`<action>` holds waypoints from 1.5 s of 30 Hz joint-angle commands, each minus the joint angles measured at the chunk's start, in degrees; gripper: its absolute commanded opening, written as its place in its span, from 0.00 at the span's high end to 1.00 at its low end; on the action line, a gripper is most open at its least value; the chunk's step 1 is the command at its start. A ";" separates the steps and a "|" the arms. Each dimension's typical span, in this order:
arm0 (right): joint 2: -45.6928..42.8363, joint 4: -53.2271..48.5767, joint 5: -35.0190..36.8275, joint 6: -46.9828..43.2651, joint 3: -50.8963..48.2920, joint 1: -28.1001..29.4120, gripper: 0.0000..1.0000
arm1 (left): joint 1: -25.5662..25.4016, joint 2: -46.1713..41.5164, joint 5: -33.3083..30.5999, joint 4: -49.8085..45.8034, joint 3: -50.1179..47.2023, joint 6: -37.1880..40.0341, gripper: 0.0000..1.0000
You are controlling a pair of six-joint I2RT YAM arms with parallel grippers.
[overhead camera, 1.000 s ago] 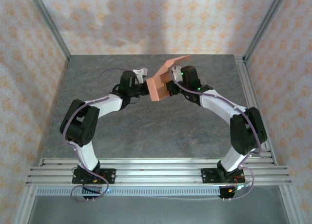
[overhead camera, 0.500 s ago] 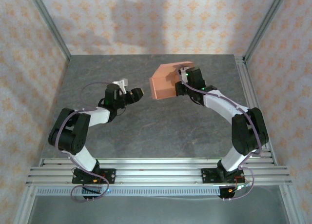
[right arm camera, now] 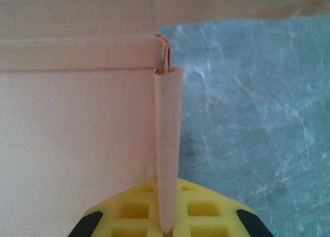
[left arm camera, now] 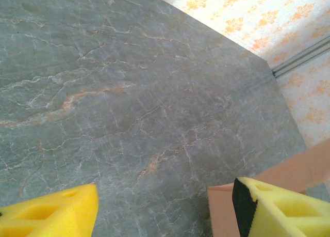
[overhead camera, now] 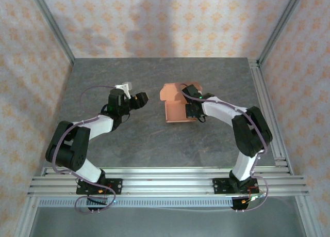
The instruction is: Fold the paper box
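Note:
The paper box (overhead camera: 174,109) is salmon-orange and partly folded, resting open on the grey table right of centre. My right gripper (overhead camera: 190,107) is shut on its right side wall. In the right wrist view the thin doubled wall (right arm camera: 169,139) runs upright between the yellow pads (right arm camera: 129,211), with the box floor (right arm camera: 77,144) to its left. My left gripper (overhead camera: 140,98) hovers open a short way left of the box, apart from it. In the left wrist view its yellow fingers (left arm camera: 51,214) stand wide with bare table between them. A corner of the box (left arm camera: 221,208) shows beside the right finger.
Aluminium rails (overhead camera: 165,180) run along the near edge, and another rail (overhead camera: 265,108) runs down the right side. Patterned walls (overhead camera: 165,20) close in the table at the back and both sides. Grey stone-look tabletop (overhead camera: 139,139) lies in front of the box.
The right arm has brought the box down from mid-air to the table and nearer. The left gripper has drawn back to the left, away from the box, and opened wider.

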 commanded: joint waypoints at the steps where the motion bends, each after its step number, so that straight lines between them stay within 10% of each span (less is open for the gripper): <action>1: 2.16 -5.37 6.16 5.59 2.32 0.21 1.00 | 0.58 -0.78 -1.63 -2.63 0.90 2.24 0.29; 6: 3.69 -4.72 6.02 5.37 1.85 0.38 0.97 | 0.62 -2.53 -2.15 -6.09 1.34 3.71 0.28; 17: -4.13 -0.07 7.49 0.85 -0.54 0.33 0.51 | 0.16 -3.91 -1.34 -9.53 2.73 5.12 0.27; 23: -13.39 5.63 4.67 -6.25 -5.16 -0.32 0.39 | -0.54 -4.14 -0.62 -7.50 5.01 6.85 0.00; 30: -20.36 10.61 -3.69 -16.25 -6.16 -5.66 0.24 | -2.34 -2.85 -3.14 -10.03 12.40 14.33 0.00; 45: -31.45 18.72 -11.66 -22.23 -10.36 -11.88 0.17 | -13.36 15.07 -4.63 -61.82 55.15 45.41 0.00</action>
